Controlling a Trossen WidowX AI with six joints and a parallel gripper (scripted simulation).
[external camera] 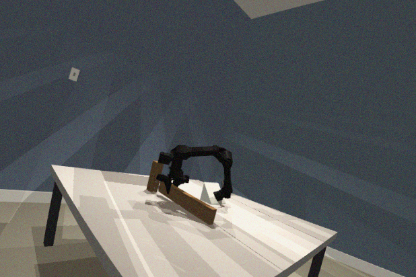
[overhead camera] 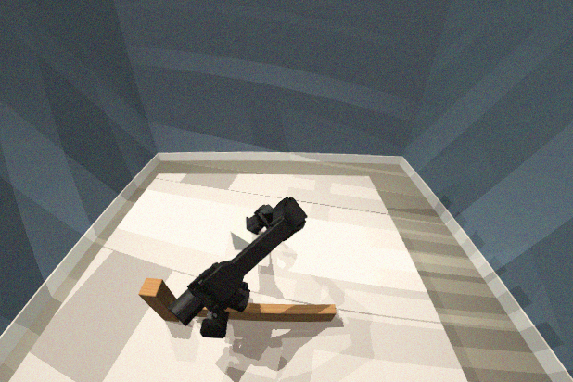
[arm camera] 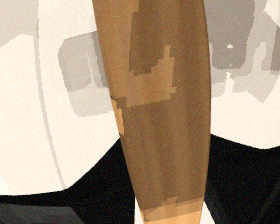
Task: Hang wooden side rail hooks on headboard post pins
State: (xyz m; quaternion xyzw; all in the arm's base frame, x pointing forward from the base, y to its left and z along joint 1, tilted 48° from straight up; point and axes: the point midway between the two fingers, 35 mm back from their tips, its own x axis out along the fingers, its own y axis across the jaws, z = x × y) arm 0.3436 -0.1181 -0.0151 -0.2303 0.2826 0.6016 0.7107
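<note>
The wooden side rail runs away from the post, its far end low at the table top and its post end raised a little. The headboard post stands upright by that raised end, with only a narrow gap or contact between them. My gripper is shut on the rail near its post end, one finger on each side. The steel hooks, the slot and the pins are hidden, so I cannot tell whether the hooks sit on the pins.
The arm's base stands behind the rail. A pale wedge-shaped block is near the base. The arm's links arch over the table between base and gripper.
</note>
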